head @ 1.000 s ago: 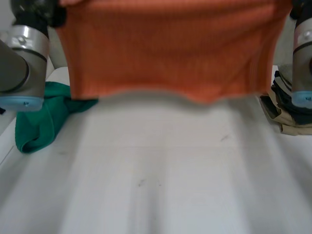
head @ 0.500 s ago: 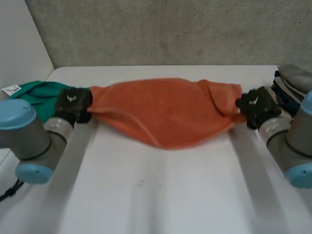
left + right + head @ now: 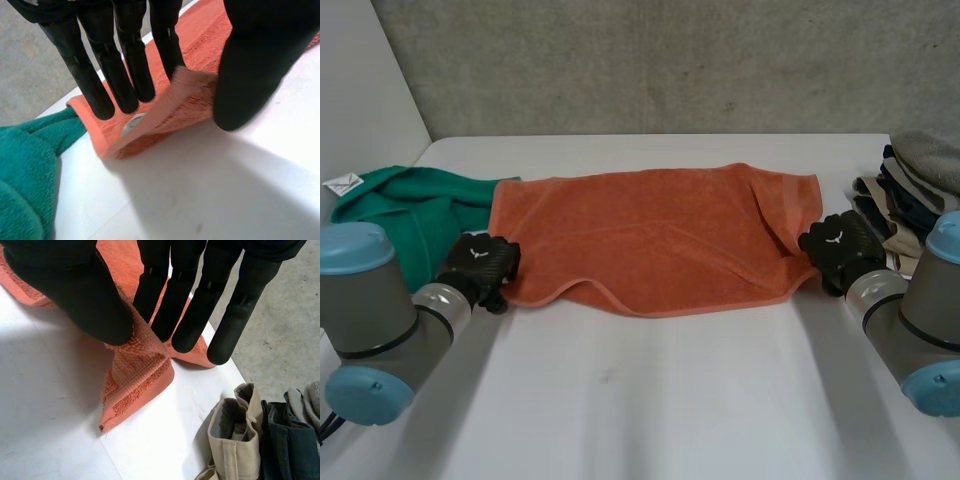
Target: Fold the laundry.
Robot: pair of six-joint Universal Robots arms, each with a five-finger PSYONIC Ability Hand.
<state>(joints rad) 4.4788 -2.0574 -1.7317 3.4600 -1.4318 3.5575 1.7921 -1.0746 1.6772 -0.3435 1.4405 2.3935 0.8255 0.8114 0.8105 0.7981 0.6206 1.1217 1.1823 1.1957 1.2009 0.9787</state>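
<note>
Placement of the orange towel (image 3: pixel 650 235) on the desk (image 3: pixel 650 400) has just been completed. One second ago it hung like a curtain close to the head camera, and half a second ago it sagged, bunched, between the two hands. It now lies spread wide and nearly flat, with a wavy near edge and a diagonal crease toward its right end. The left hand (image 3: pixel 478 268) is letting go of the near left corner; its wrist view shows that corner lifted off the desk between straight fingers (image 3: pixel 130 65) and the thumb. The right hand (image 3: pixel 838 245) still pinches the near right corner, the fabric tented under its fingers (image 3: pixel 170 295). A green cloth (image 3: pixel 405 215) lies against the towel's left end, and a stack of folded garments (image 3: pixel 910 195) sits just beyond the right hand. The spreading step appears finished. Only the right corner is still in grip; the first fold can probably begin, though the wavy edge may need tension first.
</note>
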